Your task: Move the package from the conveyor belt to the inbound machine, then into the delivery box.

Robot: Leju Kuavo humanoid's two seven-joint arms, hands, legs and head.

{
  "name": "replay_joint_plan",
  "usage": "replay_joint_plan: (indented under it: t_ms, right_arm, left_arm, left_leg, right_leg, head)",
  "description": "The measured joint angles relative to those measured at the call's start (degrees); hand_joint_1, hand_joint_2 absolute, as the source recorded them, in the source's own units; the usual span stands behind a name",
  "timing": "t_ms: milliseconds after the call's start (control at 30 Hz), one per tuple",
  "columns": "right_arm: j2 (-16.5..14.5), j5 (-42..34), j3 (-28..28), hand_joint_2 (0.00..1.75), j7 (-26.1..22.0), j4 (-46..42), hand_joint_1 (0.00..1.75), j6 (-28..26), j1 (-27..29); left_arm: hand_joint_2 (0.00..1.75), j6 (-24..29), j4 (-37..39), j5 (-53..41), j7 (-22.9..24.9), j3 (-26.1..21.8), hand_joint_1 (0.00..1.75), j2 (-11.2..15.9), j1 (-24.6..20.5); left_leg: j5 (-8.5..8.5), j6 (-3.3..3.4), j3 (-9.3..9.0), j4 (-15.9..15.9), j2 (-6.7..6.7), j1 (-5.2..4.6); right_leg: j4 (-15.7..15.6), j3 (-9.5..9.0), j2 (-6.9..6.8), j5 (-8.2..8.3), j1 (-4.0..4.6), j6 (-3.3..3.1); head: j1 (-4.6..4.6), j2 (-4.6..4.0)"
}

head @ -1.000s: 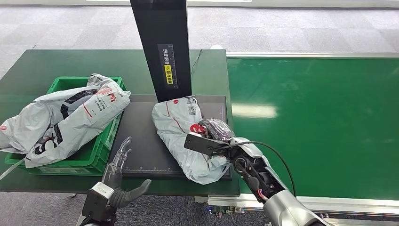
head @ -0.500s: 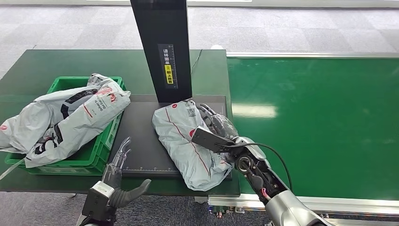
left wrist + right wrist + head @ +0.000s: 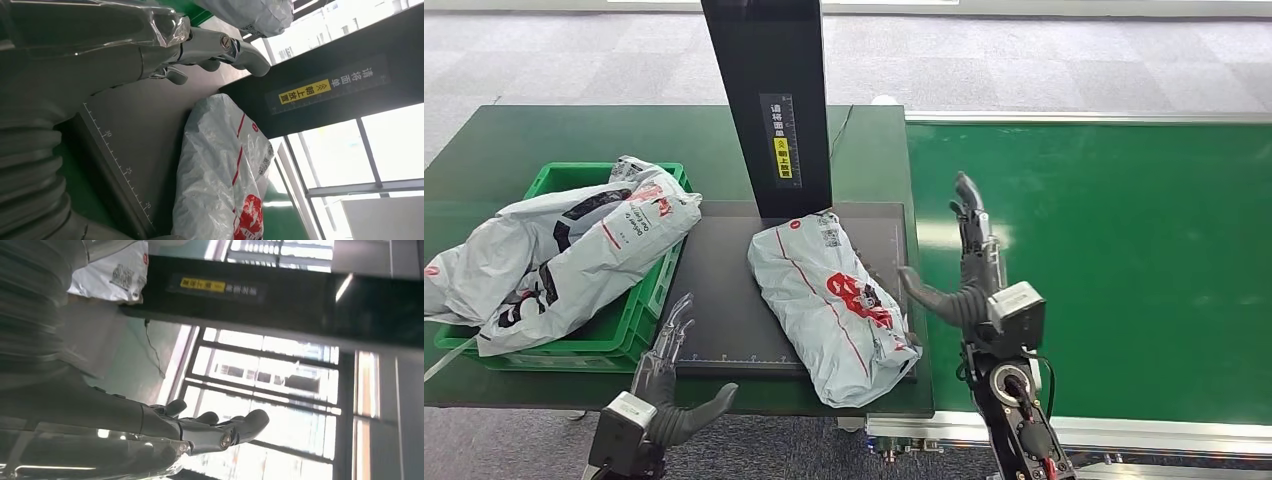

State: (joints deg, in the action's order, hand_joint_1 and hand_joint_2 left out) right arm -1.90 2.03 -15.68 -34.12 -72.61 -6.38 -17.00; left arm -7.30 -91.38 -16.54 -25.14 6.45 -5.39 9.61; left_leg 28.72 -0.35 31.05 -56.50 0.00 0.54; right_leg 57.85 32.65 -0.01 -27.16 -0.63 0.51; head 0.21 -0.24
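Package [image 3: 834,300] first: from my seat I see the grey bag with its red print lying flat on the dark scanner plate [image 3: 724,300] of the inbound machine, right at the foot of the black post [image 3: 769,100], with its near end reaching the plate's front edge. Going from the left, the green crate [image 3: 649,290] sits on the green table [image 3: 504,150] and is heaped with other grey bags [image 3: 564,255] that spill over its left rim. Just in front of the crate and the plate's near left corner, my left hand [image 3: 669,385] is raised with fingers straight and spread and the thumb out to the side, holding nothing; in the left wrist view those fingers [image 3: 220,47] hang above the plate's ruler markings, apart from the package [image 3: 220,175]. The post carries a yellow label [image 3: 781,157] above the package. Right of the package, my right hand [image 3: 969,275] stands upright with fingers stretched and parted and the thumb pointing toward the bag, empty and close beside the package at the table's edge. Past it the green conveyor belt [image 3: 1124,250] runs off to the right, with a pale glare on it
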Motion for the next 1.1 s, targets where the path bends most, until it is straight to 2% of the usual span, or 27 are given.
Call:
replay_joint_plan:
  t_ms: [67,200,300,433,767,1067,1100]
  right_arm:
    - [-0.39,-2.08,2.35,1.75,-0.05,-1.93,0.0,-0.02,2.22]
    - [-2.13,-4.2,6.74,1.75,-0.46,-3.7,0.0,0.16,6.61]
    - [-3.51,-4.62,8.91,1.75,-0.38,-3.72,0.0,0.66,8.18]
    - [-5.16,-5.08,10.84,1.75,0.18,-3.32,0.0,1.89,8.68]
    - [-7.13,-5.42,13.95,1.75,1.66,-2.16,0.0,3.95,8.88]
    - [-8.13,-5.61,15.96,1.75,2.45,-0.38,0.0,4.73,7.75]
    - [-8.16,-5.61,16.12,1.75,2.49,-0.3,0.0,4.74,7.71]
  left_arm:
    - [1.75,1.54,-0.6,-3.27,0.7,0.13,0.0,0.02,0.2]
    - [1.75,5.77,-0.85,-16.24,5.03,2.49,0.0,0.19,-1.37]
    - [1.75,6.84,0.98,-23.1,8.28,5.87,0.0,0.34,-4.91]
    - [1.75,7.4,7.55,-28.4,11.09,11.03,0.0,0.48,-11.62]
    - [1.75,7.5,28.03,-29.82,12.58,20.57,0.0,1.01,-29.56]
    - [1.75,5.28,41.89,-31.41,14.22,27.31,0.0,0.95,-39.26]
    - [1.75,5.28,42.98,-31.46,14.22,27.78,0.34,0.94,-39.84]
  left_leg:
    - [0.0,0.0,-0.01,0.0,0.0,0.0]
    - [0.0,0.0,0.01,0.0,-0.02,0.0]
    - [-0.01,0.0,0.0,0.0,-0.01,0.0]
    - [-0.05,0.0,-0.05,0.0,-0.01,-0.01]
    - [-0.07,0.01,-0.03,-0.01,0.01,0.0]
    - [-0.08,0.01,-0.03,-0.01,0.01,0.0]
    - [-0.08,0.01,-0.03,-0.01,0.01,0.0]
  right_leg:
    - [0.0,0.0,0.0,0.0,0.0,0.0]
    - [-0.01,0.01,-0.02,0.0,0.0,0.0]
    - [-0.01,0.01,-0.01,0.02,0.0,-0.02]
    - [-0.01,-0.01,-0.01,0.05,-0.01,-0.03]
    - [0.0,0.0,0.0,0.09,0.0,-0.06]
    - [0.0,-0.02,0.0,0.09,0.0,-0.06]
    - [0.0,-0.03,-0.01,0.09,0.0,-0.06]
  head:
    - [0.0,0.0]
    - [-0.01,0.0]
    - [0.0,0.0]
    - [0.0,0.0]
    - [-0.01,0.0]
    - [-0.01,0.0]
    - [-0.02,0.0]
